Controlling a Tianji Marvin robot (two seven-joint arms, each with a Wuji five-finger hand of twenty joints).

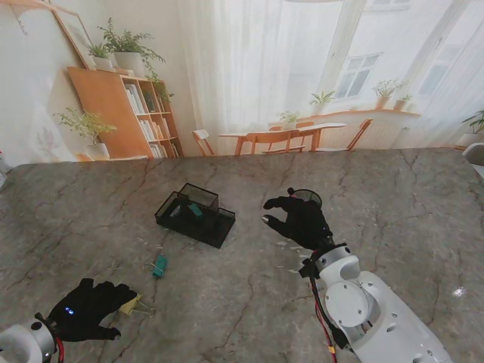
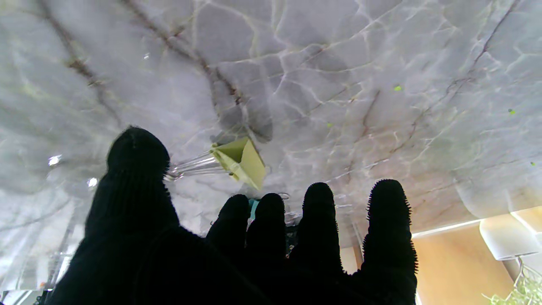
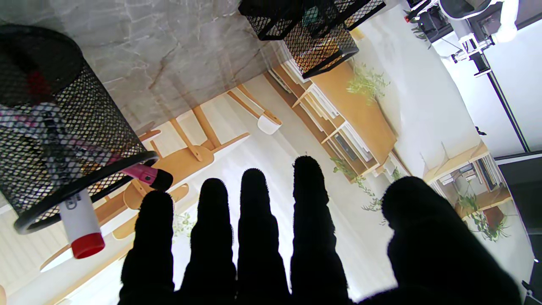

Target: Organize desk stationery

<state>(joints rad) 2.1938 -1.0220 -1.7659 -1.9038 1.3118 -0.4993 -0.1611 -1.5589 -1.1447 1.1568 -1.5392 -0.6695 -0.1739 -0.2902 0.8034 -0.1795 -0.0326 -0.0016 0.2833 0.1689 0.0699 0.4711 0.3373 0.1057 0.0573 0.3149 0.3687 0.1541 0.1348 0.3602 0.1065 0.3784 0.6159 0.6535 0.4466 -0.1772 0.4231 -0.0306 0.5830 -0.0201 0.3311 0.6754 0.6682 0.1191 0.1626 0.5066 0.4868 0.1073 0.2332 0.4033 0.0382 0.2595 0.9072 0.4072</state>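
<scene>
My left hand (image 1: 85, 308) lies low over the table (image 1: 408, 204) at the near left corner, palm down, fingers stretched forward and slightly spread, holding nothing. Just past my thumb (image 2: 137, 161) and fingertips sits a yellow-green binder clip (image 2: 241, 161), its wire handles pointing back toward the thumb — close, though I cannot tell if I touch it. In the stand's view the same clip (image 1: 130, 304) peeks out at the right edge of that hand.

My right hand (image 1: 301, 219) is raised near the middle of the table, wrist bent, fingers long and apart, nothing in its grasp. Just beyond it stands a round black mesh pen cup (image 1: 305, 197); from the wrist I see pens in the cup (image 3: 51, 127), one with a red cap (image 3: 87, 243) and one pink with a black tip (image 3: 150, 177).

Farther out, a teal clip (image 1: 159, 265) lies alone on the table between my hands. Beyond it, left of my right hand, is the black mesh desk organizer (image 1: 195, 215), with something teal in one compartment.
</scene>
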